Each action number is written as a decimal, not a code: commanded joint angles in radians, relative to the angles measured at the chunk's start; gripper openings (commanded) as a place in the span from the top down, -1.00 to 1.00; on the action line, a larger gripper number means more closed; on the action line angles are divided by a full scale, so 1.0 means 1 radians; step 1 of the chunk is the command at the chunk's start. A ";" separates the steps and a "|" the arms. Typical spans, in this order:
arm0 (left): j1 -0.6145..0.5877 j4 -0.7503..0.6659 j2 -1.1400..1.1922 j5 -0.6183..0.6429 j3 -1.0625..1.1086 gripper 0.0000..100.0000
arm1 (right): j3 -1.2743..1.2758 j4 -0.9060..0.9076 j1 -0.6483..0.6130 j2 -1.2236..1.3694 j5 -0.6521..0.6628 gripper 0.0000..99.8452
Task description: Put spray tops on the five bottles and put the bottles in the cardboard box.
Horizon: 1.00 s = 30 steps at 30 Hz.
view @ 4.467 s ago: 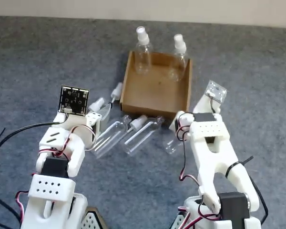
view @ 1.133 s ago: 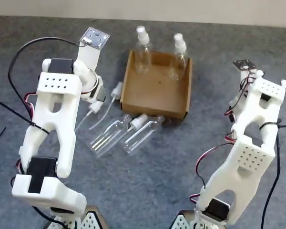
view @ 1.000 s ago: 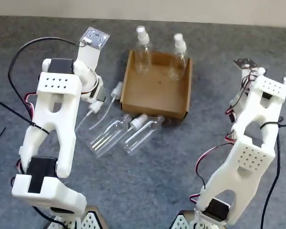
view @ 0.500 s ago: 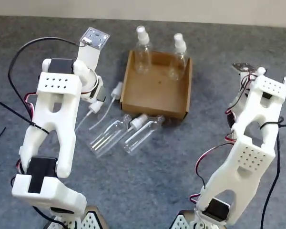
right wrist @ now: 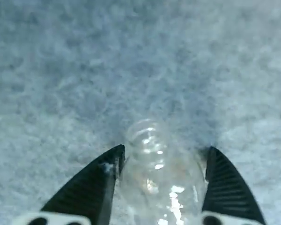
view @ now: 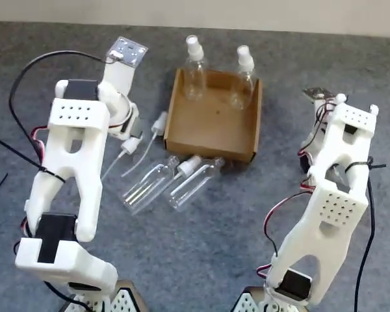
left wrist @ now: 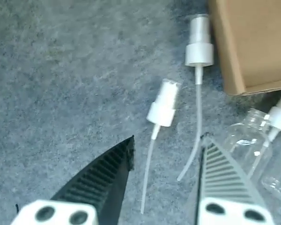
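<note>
five bottles [view: 149,185], five spray tops [left wrist: 163,108] (one box [view: 211,123])

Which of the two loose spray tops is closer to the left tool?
The spray top lying away from the cardboard box; its head is nearer the open left tool. The other top lies beside the box wall.

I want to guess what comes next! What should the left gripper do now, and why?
Probably lower the left gripper and close it on the nearer spray top. The gripper is open just above that top, which lies loose on the carpet. The right gripper is open around a bottle whose neck looks bare, so it likely needs a top.
</note>
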 commanded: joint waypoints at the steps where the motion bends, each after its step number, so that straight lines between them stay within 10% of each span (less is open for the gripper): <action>1: -0.033 0.009 -0.007 -0.011 -0.041 0.58 | -0.048 -0.002 -0.004 -0.027 -0.029 0.67; 30: -0.081 -0.074 0.214 -0.133 -0.116 0.58 | 0.291 -0.142 -0.019 -0.489 -0.063 0.85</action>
